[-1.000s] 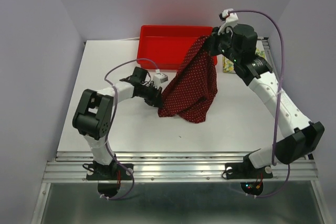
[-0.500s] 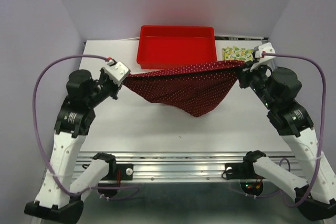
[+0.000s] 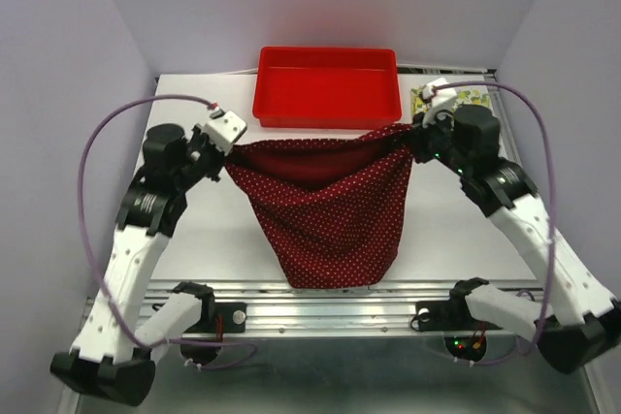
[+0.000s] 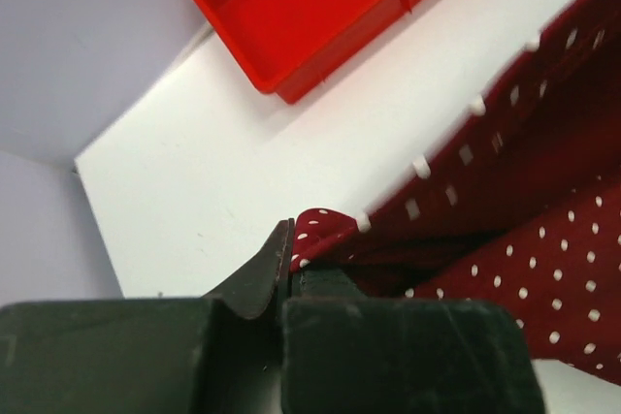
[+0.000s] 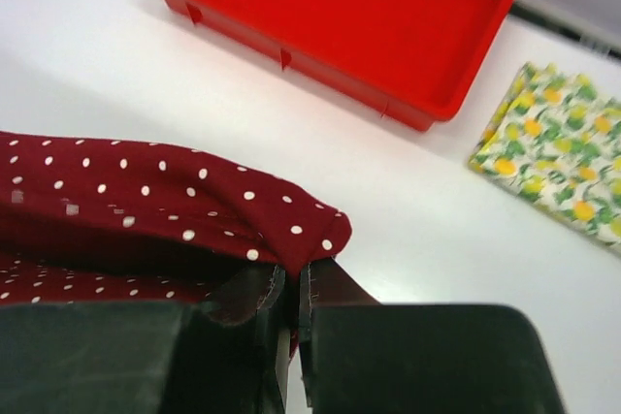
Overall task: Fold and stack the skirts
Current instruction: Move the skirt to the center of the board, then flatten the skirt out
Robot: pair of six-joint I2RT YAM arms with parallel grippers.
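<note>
The dark red skirt with white dots point(image 3: 330, 210) hangs in the air between both grippers, its lower edge reaching the table's near edge. My left gripper point(image 3: 230, 149) is shut on its left top corner point(image 4: 320, 230). My right gripper point(image 3: 415, 141) is shut on its right top corner point(image 5: 310, 239). The cream lemon skirt point(image 3: 456, 97) lies folded flat at the back right of the table, mostly hidden behind my right arm; it also shows in the right wrist view point(image 5: 558, 157).
A red plastic tray point(image 3: 327, 85) stands at the back centre of the white table point(image 3: 194, 230), just beyond the held skirt. It shows in the left wrist view point(image 4: 320, 7) and the right wrist view point(image 5: 349, 16). Walls enclose the sides and back.
Both grippers moved apart and then a little closer together with the red skirt. Its top edge slackened and the cloth now hangs longer, down to the table's front edge.
</note>
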